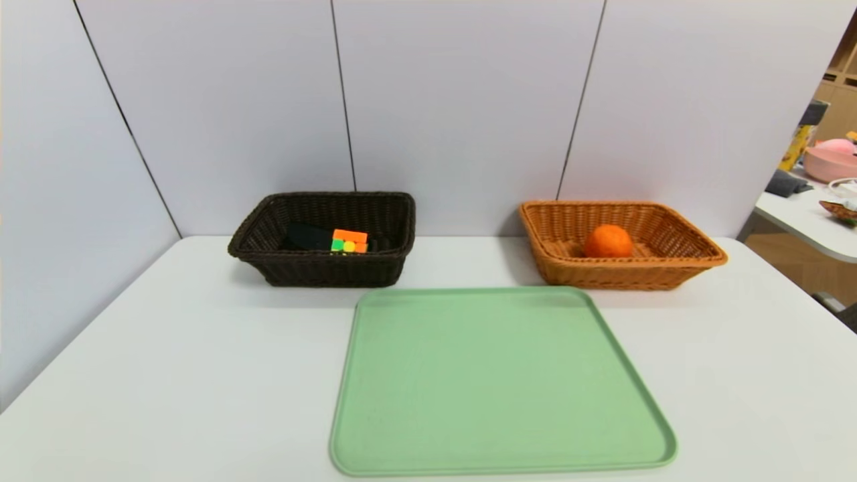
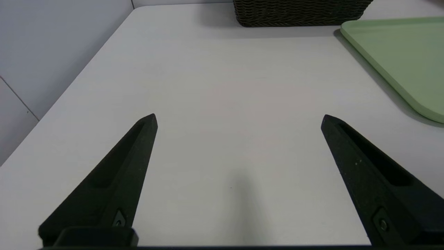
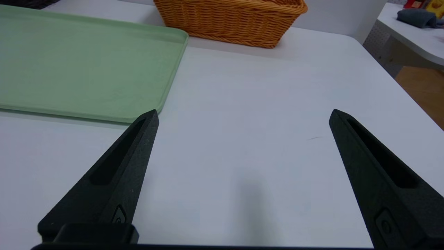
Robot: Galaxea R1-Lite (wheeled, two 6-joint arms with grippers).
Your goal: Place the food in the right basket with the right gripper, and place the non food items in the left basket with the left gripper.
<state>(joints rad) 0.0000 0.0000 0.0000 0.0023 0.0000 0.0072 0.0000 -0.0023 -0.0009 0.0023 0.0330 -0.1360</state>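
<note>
Your left gripper (image 2: 239, 118) stands spread wide over bare white table (image 2: 222, 104), its two black fingers (image 2: 131, 152) far apart with nothing between them and nothing touching them; ahead of it, at the far edge of the table, you see the lower wall of the left basket (image 2: 298, 14), dark brown wicker, well apart from the fingertips; to the gripper's inner side lies the corner of the green tray (image 2: 399, 55), also clear of the fingers. From the head view neither gripper shows; inside the left basket (image 1: 321, 268) lie the non food items: the black pouch (image 1: 306, 235) flat on the bottom and the puzzle cube (image 1: 349, 241) just beside it, its orange, green and yellow squares facing you. The green tray (image 1: 499, 381) sits between the two baskets and nearer to you, with nothing on it.

Your right gripper (image 3: 242, 116) is likewise fully parted, its black fingers (image 3: 131, 156) holding and touching nothing, hanging over plain table; the tray's edge (image 3: 163, 100) lies close by the inner fingertip, though whether above it or merely beside it you cannot tell; the right basket (image 3: 229, 21), orange-tan wicker, stands ahead and well apart. In the head view the food (image 1: 608, 241), a round orange fruit, rests inside the right basket (image 1: 602, 274) on its floor. No brand, label or legible writing shows on either gripper, the baskets or the tray.
</note>
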